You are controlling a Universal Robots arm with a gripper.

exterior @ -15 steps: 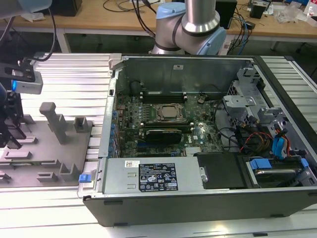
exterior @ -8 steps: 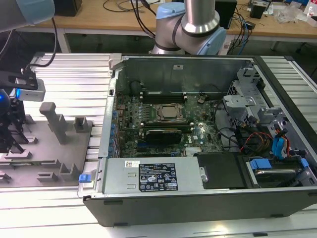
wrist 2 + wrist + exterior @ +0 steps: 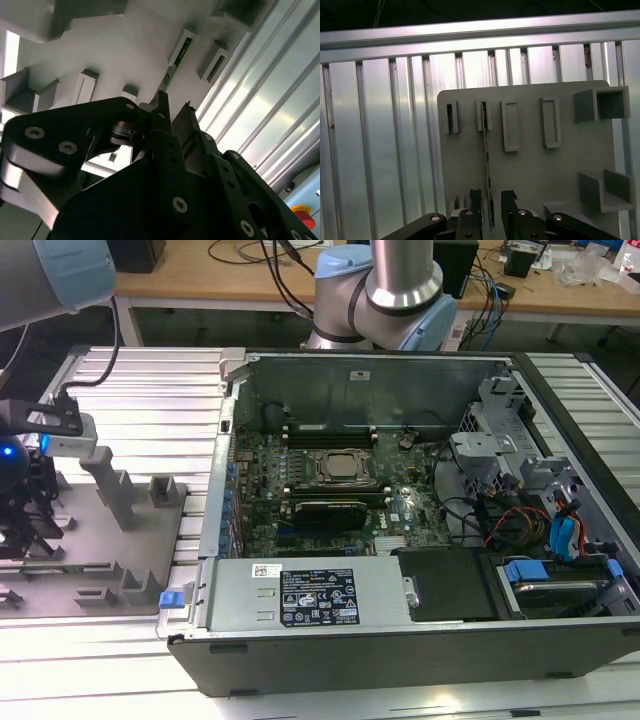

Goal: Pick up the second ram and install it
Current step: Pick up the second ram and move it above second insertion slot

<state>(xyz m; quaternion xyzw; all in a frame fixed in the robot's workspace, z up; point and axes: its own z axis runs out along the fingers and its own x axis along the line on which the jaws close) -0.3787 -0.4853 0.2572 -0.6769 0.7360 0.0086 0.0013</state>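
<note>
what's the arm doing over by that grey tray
The robot arm's hand is down at the grey holder plate beside the open computer case. Its fingers are open and straddle the second ram, a thin green stick standing on edge in a slot of the plate. The stick is not yet clamped or lifted.
</note>
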